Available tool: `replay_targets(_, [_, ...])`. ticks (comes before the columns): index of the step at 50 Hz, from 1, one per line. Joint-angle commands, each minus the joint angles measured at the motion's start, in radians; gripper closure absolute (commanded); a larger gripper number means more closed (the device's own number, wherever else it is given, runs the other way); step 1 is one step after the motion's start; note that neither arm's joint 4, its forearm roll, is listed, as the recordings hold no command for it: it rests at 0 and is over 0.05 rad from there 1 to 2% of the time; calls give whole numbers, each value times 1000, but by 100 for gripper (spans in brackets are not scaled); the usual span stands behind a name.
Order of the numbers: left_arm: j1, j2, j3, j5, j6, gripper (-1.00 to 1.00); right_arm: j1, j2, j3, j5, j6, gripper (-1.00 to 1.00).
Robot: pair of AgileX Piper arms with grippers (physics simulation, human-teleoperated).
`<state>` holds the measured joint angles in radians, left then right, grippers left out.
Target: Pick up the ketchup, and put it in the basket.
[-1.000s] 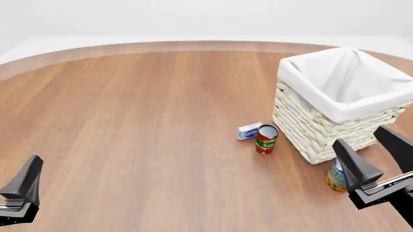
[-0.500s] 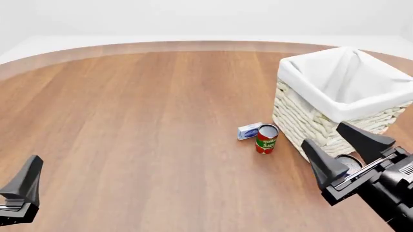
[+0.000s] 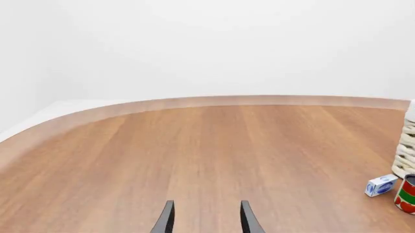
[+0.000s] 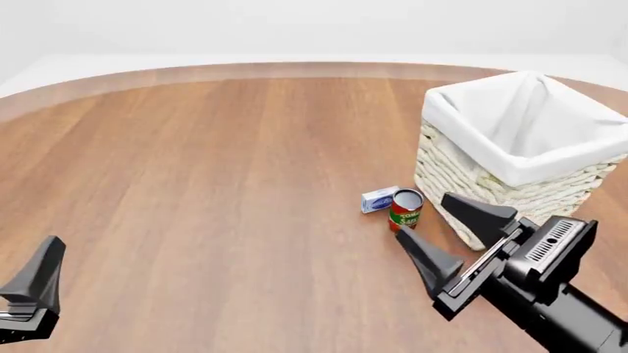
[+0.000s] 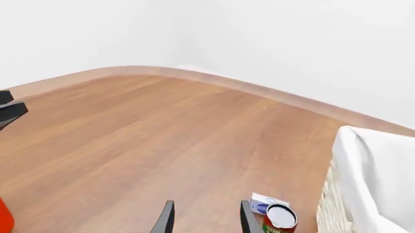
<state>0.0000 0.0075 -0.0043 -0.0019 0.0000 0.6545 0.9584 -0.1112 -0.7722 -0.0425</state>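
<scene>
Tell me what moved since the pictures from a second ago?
The right gripper swung left across the table, open and empty, and now hides the blue-and-yellow can seen earlier. It holds nothing. The left gripper, basket, red can and small blue box stayed put.

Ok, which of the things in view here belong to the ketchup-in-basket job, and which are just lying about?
Job: basket; red sliver at the right wrist view's edge, possibly the ketchup.
Lying about: red can; small blue-and-white box.
</scene>
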Motion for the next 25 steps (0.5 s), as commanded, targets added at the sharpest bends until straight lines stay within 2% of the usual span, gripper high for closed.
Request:
replay_targets(1, [0, 0, 0, 0, 0, -100, 55, 56, -31, -15, -7, -100])
replay_targets(25, [0, 0, 0, 0, 0, -100, 104, 66, -61, 25, -26, -100])
